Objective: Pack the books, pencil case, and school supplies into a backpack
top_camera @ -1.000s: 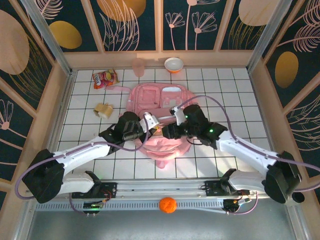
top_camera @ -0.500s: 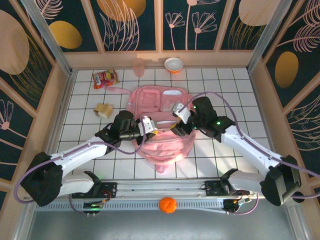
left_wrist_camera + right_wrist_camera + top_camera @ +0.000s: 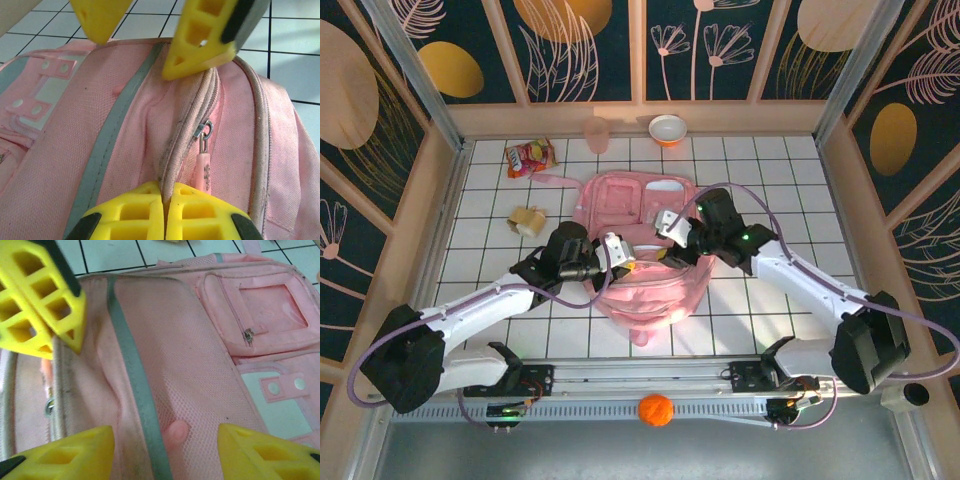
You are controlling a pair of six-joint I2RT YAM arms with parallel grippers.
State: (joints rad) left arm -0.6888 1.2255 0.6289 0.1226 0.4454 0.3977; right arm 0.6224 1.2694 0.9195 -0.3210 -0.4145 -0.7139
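Tabletop [image 3: 790, 200], white tiles with a dark grid, walled on three sides by patterned panels.

Backpack [image 3: 620, 200], soft pink with a grey trim stripe, lying flat at the middle of the table between the two arms. Its clear-windowed front pockets face up toward the far wall.

Left arm [image 3: 480, 305], reaching in from the near left corner. The left gripper [image 3: 163, 187] rests on the backpack's near half, jaws fully closed, pinching the pink fabric right at the zipper line so that the seam runs in between the two yellow fingers.

Right arm [image 3: 810, 290], reaching in from the near right. The right gripper [image 3: 166, 429] hangs just above the backpack's fabric, jaws spread wide on either side of the grey stripe, gripping nothing. It sits near the left gripper, facing it.

Bowl [image 3: 667, 129], white with an orange base, at the far wall.

Snack packet [image 3: 528, 157], red-orange, far left, clear of the backpack.

Pink cup [image 3: 597, 133], upright at the far wall, left of the bowl.

Tan-yellow block [image 3: 529, 220], loose on the tiles left of the backpack.

Zipper pull [image 3: 204, 145], a pink tab on a metal ring, just beside the closed left fingers.
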